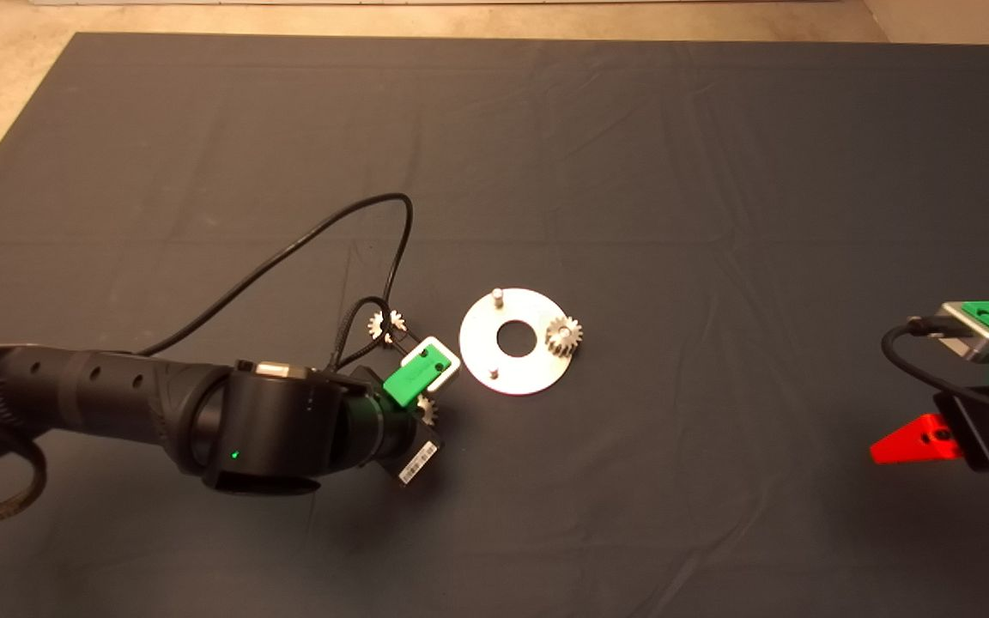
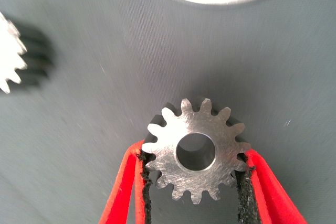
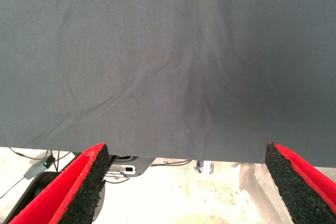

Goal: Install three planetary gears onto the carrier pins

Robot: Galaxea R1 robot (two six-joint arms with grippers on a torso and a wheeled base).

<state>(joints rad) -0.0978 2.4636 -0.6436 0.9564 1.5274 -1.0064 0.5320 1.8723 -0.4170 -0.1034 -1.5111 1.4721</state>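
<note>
Silver metal is shining between the red fingers (image 2: 131, 187) of your left gripper (image 2: 194, 182). The jaws are squeezing one planetary gear (image 2: 195, 149) from both sides, so you are holding it tight. In the head view, this gripper (image 1: 426, 403) is sitting low over the dark mat (image 1: 675, 172), just beside the shiny disc (image 1: 518, 369).

One gear (image 1: 562, 335) is already sitting on its pin at the disc's right edge. Two carrier pins are standing bare, one at the far side (image 1: 498, 295) and one at the near side (image 1: 494, 372). A third gear (image 1: 385, 324) is lying on the mat near the black cable (image 1: 288, 253).

Your right gripper (image 1: 907, 442) is waiting at the right edge with its jaws wide apart, holding nothing.

Be careful now. The pads are only touching the tips of the teeth, so the gear could be slipping or tipping as you lift. If the hole is not lining up with the pin, the gear could be jamming or pushing the disc away. The cable could also be bumping the loose gear.
</note>
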